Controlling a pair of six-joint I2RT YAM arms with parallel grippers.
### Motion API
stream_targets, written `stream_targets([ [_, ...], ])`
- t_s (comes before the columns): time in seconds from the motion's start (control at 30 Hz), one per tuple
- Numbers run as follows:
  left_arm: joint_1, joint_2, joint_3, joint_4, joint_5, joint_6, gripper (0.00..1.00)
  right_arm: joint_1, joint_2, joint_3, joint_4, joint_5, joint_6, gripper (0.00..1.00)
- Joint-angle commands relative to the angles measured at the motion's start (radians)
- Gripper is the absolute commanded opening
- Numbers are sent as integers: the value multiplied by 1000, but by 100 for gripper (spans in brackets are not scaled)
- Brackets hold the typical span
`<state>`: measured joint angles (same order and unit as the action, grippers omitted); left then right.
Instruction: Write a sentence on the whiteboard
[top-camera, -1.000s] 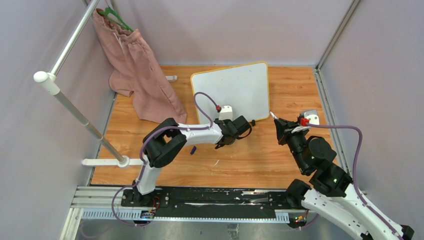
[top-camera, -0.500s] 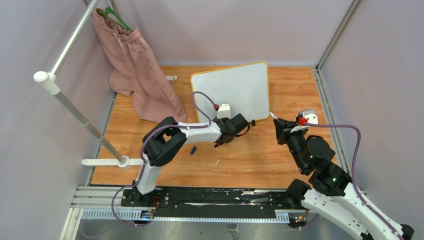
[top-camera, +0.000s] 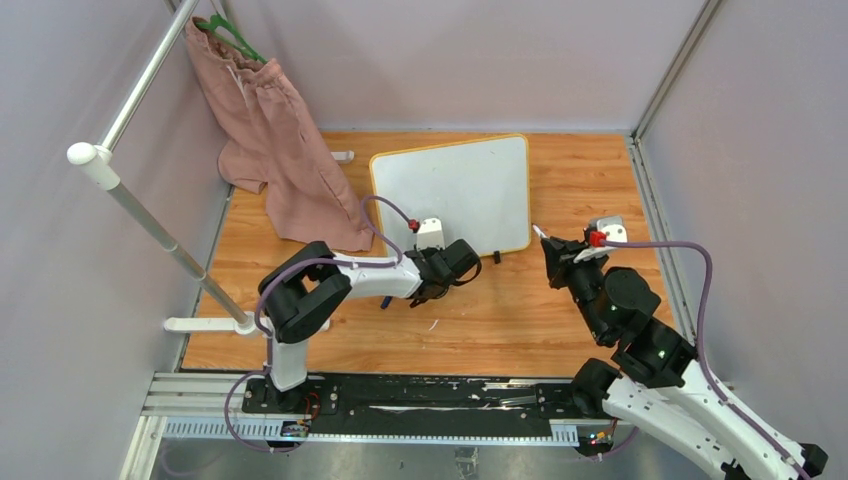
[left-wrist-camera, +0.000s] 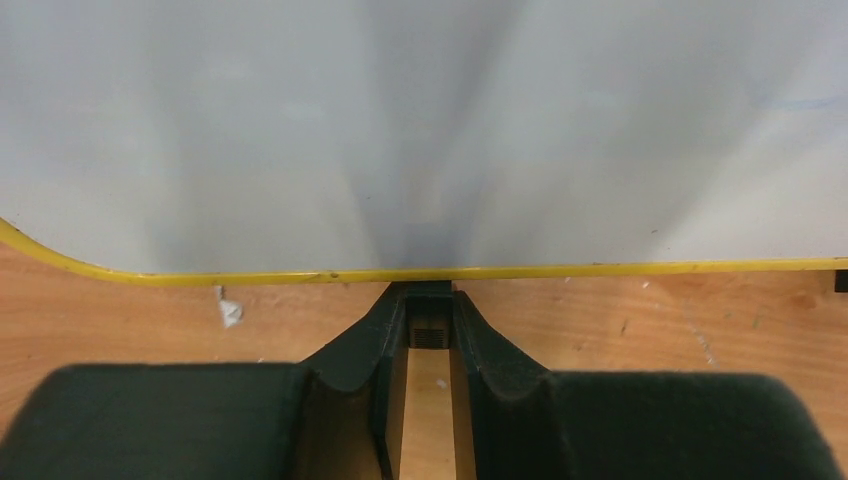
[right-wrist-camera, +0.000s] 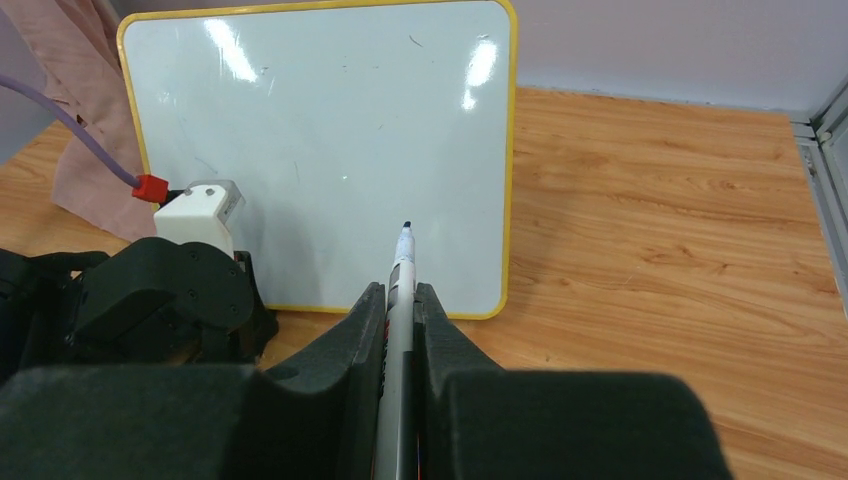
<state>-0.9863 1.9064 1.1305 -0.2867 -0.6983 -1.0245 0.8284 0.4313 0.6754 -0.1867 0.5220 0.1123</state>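
Sitting toward the back of the wooden table (top-camera: 580, 180), the whiteboard (top-camera: 450, 195) has just slid left and turned a little from where it lay a second ago. It looks blank apart from a few faint specks. The left gripper (left-wrist-camera: 428, 305) did the moving. Its jaws have closed on a small black piece, probably a foot, under the yellow near edge, and the arm has drawn back leftward with it. The right gripper (right-wrist-camera: 400, 300) is clamped on an uncapped marker (right-wrist-camera: 402, 262), tip aimed at the near right part of the board; I can't tell whether it touches. I'd say this is lining-up and steadying, with writing not yet begun. A pink garment (top-camera: 290, 170) hangs off to the left.
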Motion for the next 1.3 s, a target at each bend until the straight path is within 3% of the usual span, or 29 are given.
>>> stream_targets([
  [0.0,-24,-59,-77,-59,-14,-13,0,-9,11,-12,27,-21,37,0],
  [0.33,-97,-138,-210,-7,58,-8,0,-9,16,-42,24,-46,103,0],
  [0.8,-175,-129,-176,-44,70,-43,1,-9,12,-50,-5,-58,149,0],
  [1.0,-175,-198,-189,-54,62,-38,30,-9,15,-25,-12,-71,151,0],
  [1.27,-175,-322,-213,-101,75,-36,61,-9,24,16,-25,-98,129,0],
])
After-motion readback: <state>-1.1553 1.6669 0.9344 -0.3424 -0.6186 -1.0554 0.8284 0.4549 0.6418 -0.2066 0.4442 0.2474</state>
